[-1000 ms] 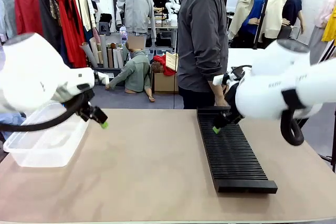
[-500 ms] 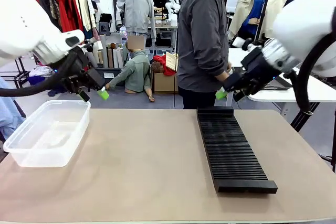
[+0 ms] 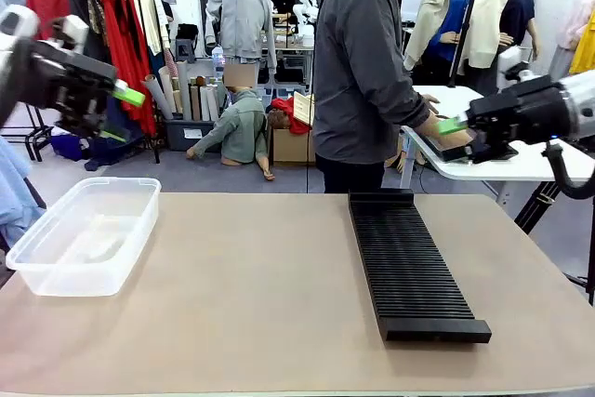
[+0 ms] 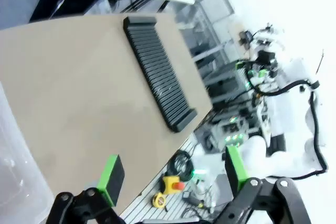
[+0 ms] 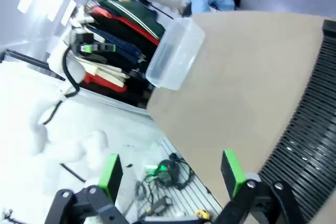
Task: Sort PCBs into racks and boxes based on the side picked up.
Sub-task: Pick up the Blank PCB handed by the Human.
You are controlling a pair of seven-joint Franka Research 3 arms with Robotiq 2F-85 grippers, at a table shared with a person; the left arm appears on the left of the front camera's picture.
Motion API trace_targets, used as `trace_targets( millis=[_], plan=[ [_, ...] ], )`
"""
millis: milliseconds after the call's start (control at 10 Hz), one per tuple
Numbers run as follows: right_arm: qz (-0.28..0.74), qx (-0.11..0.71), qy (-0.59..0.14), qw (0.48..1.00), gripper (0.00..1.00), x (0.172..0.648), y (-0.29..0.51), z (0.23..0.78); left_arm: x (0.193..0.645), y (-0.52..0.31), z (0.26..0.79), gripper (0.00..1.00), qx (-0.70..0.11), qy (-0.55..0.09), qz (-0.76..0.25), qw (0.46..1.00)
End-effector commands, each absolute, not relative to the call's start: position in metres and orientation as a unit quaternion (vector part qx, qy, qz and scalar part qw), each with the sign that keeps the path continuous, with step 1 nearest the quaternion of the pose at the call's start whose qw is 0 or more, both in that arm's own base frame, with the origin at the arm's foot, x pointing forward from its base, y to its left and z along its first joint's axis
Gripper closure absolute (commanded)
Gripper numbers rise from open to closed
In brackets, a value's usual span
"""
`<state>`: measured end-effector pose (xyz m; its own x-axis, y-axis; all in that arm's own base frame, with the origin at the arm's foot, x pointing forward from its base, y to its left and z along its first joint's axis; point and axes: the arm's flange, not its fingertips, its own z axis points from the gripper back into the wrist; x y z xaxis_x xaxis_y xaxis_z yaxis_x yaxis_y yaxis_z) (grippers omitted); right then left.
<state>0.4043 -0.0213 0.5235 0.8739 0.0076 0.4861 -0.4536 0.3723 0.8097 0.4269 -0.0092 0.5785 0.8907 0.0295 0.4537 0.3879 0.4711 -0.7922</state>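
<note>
Two pincers, one rack, one tub

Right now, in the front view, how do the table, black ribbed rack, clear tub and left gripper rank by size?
1. table
2. black rack
3. clear tub, nearly level with the rack; hard to separate
4. left gripper, smallest, though it is raised, so its nearness is unsure
</note>
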Motion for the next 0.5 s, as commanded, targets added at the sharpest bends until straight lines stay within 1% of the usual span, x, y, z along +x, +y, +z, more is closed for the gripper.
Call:
trace_targets(
  millis=[0,200,400],
  plan=[
    [0.124,0.585,-0.228,0.768,0.0,0.404,-0.045,0.513,0.408,0.014,0.562,0.0,-0.529,-0.236,-0.085,0.811],
    [0.095,0.609,-0.255,0.745,0.0,0.391,-0.07,0.507,0.397,0.054,0.55,0.0,-0.556,-0.254,-0.047,0.79],
    [0.077,0.623,-0.274,0.728,0.0,0.383,-0.089,0.499,0.391,0.081,0.543,0.0,-0.572,-0.268,-0.042,0.774]
  ],
)
